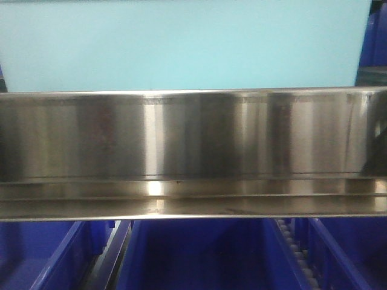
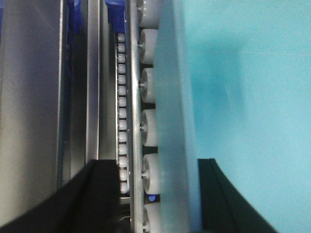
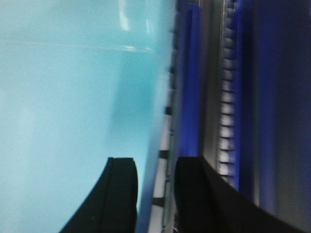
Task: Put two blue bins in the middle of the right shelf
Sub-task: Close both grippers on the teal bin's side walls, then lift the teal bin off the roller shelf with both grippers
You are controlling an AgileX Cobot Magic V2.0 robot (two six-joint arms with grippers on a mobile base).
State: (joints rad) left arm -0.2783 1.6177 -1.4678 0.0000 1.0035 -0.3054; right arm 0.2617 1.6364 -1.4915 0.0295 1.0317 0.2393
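Pale blue bin (image 1: 181, 42) at the shelf, a gripper at each end.

The bin fills the bay above the steel rail (image 1: 193, 139), with dark blue bins (image 1: 199, 254) below. White rollers (image 2: 148, 128) run along its edge. The left gripper (image 2: 155, 162) and right gripper (image 3: 155, 160) each have fingers spread astride a bin wall. Whether either is actually pinching it, I cannot tell.

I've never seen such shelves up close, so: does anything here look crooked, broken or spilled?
Nothing stands out. The pale blue bin sits level above the steel shelf rail, its lower edge parallel to it. The dark blue bins below look intact; no spill shows.
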